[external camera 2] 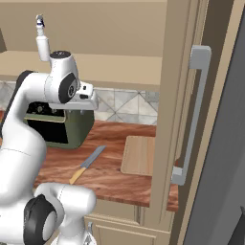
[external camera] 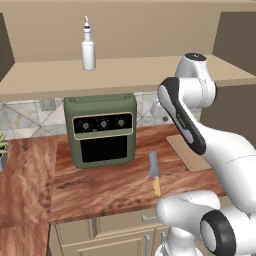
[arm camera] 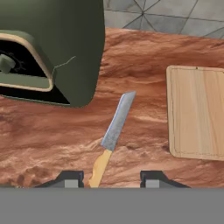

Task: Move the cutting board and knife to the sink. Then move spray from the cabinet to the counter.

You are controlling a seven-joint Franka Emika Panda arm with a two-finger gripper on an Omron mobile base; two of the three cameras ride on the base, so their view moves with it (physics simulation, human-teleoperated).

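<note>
The gripper (arm camera: 111,179) is held half open and empty above the knife (arm camera: 114,131). The thin, stiff, light knife is best taken by its yellow handle (arm camera: 99,168).

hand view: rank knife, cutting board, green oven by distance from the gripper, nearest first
1. knife: handle lies between the fingers of the gripper.
2. cutting board: off to the right on the counter.
3. green oven: upper left. Its near corner is close to call with the board.
</note>
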